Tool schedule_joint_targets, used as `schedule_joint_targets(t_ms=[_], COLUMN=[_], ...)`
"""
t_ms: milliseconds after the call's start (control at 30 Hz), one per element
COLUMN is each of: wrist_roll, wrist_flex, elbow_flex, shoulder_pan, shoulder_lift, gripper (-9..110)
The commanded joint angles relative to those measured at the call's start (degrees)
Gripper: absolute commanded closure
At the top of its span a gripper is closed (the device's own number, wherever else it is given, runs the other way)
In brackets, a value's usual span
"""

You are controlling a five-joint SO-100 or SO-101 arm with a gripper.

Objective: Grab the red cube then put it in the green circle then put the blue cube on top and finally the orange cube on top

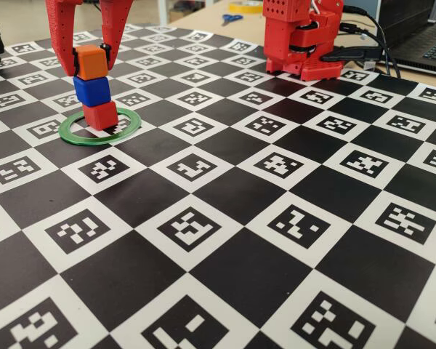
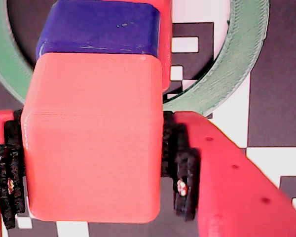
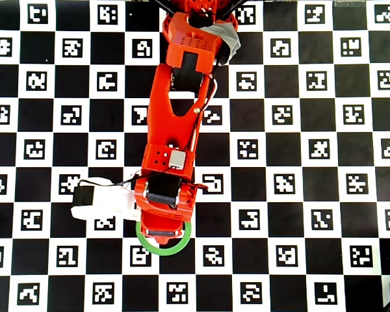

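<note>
The last step is in hand: the orange cube (image 1: 91,62) is being set on the blue cube (image 1: 91,90), which sits on the red cube (image 1: 101,115) inside the green circle (image 1: 71,133), at the upper left of the fixed view. The stack looks a little staggered there, the red cube offset to the right of the two above it. In the wrist view the orange cube (image 2: 91,138) fills the centre and is clamped between the black pads (image 2: 183,168) of the gripper (image 2: 91,168), the fingers closed on its two sides. Whether it already rests fully on the blue cube (image 2: 101,27) cannot be told for sure. A gentle opening and a straight lift are called for next, so that the tower is not nudged. In the overhead view the stack is hidden under the arm (image 3: 175,136); only the lower arc of the circle (image 3: 164,250) is seen.
</note>
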Motion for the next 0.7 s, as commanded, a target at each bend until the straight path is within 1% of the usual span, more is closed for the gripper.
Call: schedule_joint_targets(t_ms=[0, 67, 100, 200, 433, 667], wrist_roll=[0.79, 1.41, 1.76, 2.81, 3.87, 4.04], wrist_flex=[-0.79, -0.79, -0.62, -0.44, 1.58, 6.06], elbow_flex=[-0.79, -0.88, -0.88, -0.88, -2.46, -0.53], shoulder_pan=[0.26, 0.44, 0.44, 0.53, 0.44, -1.32], shoulder_lift=[2.72, 2.90, 2.99, 3.43, 6.68, 17.84], gripper=[83, 66, 62, 55, 51, 50])
